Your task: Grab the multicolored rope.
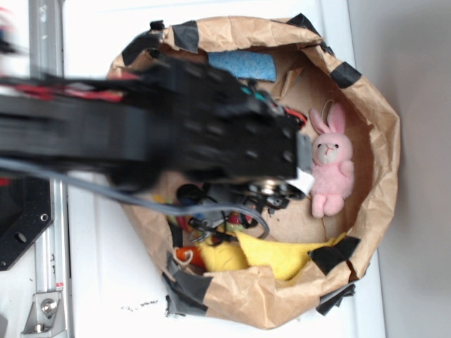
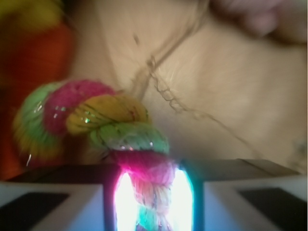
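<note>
In the wrist view the multicolored rope curls in a loop of pink, yellow and pale green strands over the brown paper floor. One end of it runs down between the jaws of my gripper. Bright fingertips press on both sides of the rope, pinching it between them. In the exterior view my blurred black arm hangs over the paper bag and hides most of the rope; only coloured bits peek out under it.
The brown paper bag with black tape patches holds a pink bunny, a yellow cloth, an orange toy and a blue object. A metal rail runs along the left.
</note>
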Tool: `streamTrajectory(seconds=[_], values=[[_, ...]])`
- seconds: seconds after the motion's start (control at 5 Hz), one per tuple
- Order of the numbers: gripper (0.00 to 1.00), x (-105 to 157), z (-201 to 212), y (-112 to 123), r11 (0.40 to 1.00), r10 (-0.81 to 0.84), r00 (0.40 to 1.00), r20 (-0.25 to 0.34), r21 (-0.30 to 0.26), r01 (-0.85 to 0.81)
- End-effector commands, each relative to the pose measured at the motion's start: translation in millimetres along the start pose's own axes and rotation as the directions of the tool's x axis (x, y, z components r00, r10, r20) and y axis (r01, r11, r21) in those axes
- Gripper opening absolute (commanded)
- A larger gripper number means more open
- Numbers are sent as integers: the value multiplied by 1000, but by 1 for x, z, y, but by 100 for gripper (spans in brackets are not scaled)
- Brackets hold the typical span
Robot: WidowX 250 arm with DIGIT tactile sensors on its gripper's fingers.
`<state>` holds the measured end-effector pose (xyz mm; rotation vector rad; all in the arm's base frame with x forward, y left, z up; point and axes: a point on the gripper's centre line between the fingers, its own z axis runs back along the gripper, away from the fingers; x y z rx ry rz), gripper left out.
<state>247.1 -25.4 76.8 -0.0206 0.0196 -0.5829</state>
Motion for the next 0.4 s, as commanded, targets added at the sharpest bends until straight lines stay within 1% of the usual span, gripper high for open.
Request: streamTrajectory(seconds=[0.0,0.2], values=[[0,-12,72,18,956,285,948,138,21,-291],[0,-11,75,28,917,387,918,87,68,-393]])
